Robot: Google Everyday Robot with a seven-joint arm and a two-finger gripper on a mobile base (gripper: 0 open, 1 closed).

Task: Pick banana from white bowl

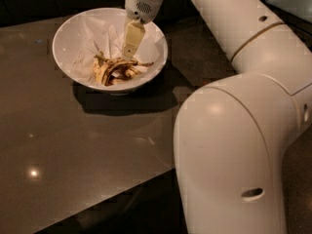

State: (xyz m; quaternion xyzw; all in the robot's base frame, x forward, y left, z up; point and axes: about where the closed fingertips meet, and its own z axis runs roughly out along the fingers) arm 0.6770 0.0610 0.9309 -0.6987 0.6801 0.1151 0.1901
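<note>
One banana lay at the bottom of the white bowl, on crumpled white paper. The gripper hung inside the bowl, directly above the banana's far side. Whether it touched the fruit could not be told, but the gripper was partly open.

The fruit appeared overripe, dull yellow with dark streaks, and splayed in limp strips. It was judged light, soft, possibly slick, and liable to tear or squash under firm pressure. The thicker middle, where the strips met, was judged the soundest hold. The thin end pointing right would likely slip free. The paper beneath was loose and could come up with the fruit.

The bowl's flaring walls favoured a straight descent and a straight lift, and the far right rim lay near the gripper. The bowl stood on a dark table, well in from the near edge. The robot's arm filled the right side.
</note>
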